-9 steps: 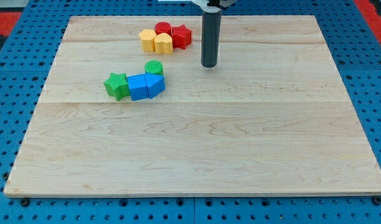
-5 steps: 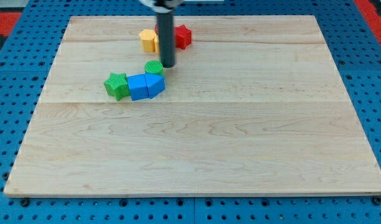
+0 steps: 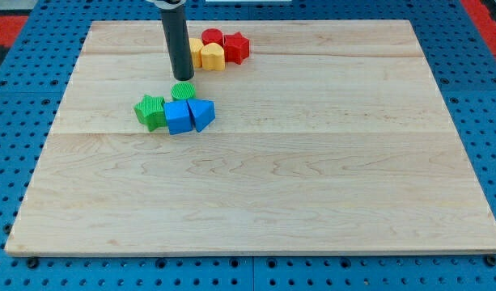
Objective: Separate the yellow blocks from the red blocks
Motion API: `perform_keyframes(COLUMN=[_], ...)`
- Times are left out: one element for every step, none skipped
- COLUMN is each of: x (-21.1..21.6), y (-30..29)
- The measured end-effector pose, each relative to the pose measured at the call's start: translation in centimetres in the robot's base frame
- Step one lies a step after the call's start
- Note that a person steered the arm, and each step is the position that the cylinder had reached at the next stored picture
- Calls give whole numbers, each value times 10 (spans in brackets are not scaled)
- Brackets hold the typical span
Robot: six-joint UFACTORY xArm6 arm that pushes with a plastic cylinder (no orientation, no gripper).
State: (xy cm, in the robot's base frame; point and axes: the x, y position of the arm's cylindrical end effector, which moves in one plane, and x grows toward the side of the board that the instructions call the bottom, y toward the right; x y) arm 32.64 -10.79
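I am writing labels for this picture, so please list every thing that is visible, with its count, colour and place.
yellow blocks: 2, yellow, near the view's top, side by side, the left one partly behind the rod
red cylinder: 1, red, just above the yellow blocks
red star: 1, red, right of the yellow blocks
green cylinder: 1, green, above the blue blocks
green star: 1, green, left of the blue blocks
blue blocks: 2, blue, side by side, left of centre
wooden board: 1, light wood, on a blue pegboard
my tip: 1, dark rod, just above the green cylinder, left of the yellow blocks
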Motion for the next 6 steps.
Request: perform_keyframes(x=[0,0,0,-1,-9,-40], y=[-18,-36,-63,-95,-121,-127])
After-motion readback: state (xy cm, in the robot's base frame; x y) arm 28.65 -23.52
